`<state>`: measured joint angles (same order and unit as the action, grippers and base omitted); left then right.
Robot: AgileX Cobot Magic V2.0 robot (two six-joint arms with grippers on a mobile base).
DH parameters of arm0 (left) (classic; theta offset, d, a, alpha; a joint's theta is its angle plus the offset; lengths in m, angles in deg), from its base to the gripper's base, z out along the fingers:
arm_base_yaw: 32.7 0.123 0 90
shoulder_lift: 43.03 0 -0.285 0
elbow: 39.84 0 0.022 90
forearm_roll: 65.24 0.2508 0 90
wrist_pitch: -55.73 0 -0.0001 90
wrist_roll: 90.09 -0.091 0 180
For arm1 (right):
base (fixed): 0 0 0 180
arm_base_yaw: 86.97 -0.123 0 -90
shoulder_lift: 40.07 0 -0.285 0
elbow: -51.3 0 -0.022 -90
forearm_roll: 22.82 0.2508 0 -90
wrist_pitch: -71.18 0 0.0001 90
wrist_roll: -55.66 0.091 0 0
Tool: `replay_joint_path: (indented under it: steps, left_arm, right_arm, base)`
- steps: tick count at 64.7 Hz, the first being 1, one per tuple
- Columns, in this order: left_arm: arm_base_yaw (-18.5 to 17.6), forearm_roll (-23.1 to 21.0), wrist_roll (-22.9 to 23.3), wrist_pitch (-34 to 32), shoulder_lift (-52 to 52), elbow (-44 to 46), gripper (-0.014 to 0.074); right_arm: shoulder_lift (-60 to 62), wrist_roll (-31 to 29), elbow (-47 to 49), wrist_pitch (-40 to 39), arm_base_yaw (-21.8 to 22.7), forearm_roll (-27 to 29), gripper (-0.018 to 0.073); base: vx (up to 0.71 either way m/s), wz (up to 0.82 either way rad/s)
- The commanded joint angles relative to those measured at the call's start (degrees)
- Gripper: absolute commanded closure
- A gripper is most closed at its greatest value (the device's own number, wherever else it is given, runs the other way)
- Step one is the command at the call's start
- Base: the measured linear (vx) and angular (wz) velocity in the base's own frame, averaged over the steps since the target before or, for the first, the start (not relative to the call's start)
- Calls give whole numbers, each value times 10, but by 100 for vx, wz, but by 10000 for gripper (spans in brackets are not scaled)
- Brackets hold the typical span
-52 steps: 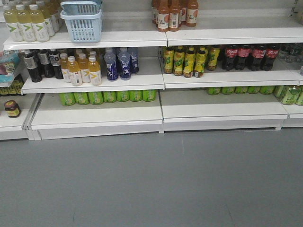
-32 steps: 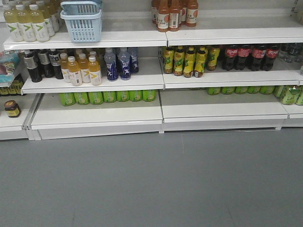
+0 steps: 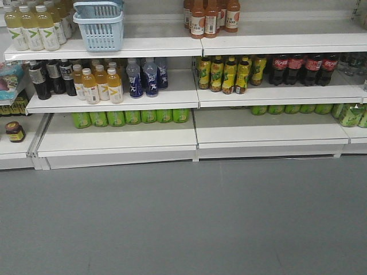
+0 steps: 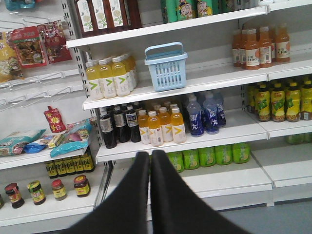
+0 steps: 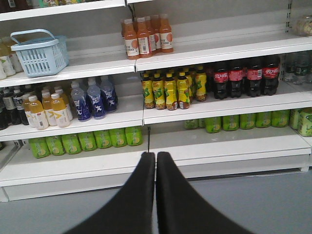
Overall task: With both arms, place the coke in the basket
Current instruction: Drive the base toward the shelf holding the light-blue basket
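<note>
**A:** Where's the coke?
**B:** The dark red-labelled plastic coke bottles [image 5: 236, 78] stand upright on the white middle shelf [image 5: 219, 108]. They're at 1 o'clock from my right fingers [image 5: 158, 158], well apart. Right arm is nearer.
**A:** Fingers?
**B:** Both clenched, empty. My left fingers [image 4: 152, 157] face the pale blue slotted plastic basket [image 4: 165, 68] at 12 o'clock.

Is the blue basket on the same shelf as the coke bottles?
No, the basket stands on the left of the upper shelf, while the coke bottles stand one shelf lower, on the right.
</note>
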<state>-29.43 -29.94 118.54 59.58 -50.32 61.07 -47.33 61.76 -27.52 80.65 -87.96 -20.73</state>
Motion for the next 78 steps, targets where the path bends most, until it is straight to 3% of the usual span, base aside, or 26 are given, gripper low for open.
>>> replay_joint_path:
  steps: [1, 78]
  left_arm:
    - [-3, -1, 1, -33, 10, -4, 603]
    - [-3, -1, 1, -33, 10, -4, 603]
  right_arm:
    - [11, -3, -8, -41, 3, -2, 564]
    - [11, -3, -8, -41, 3, -2, 564]
  base:
    - [0, 0]
    - [5, 4]
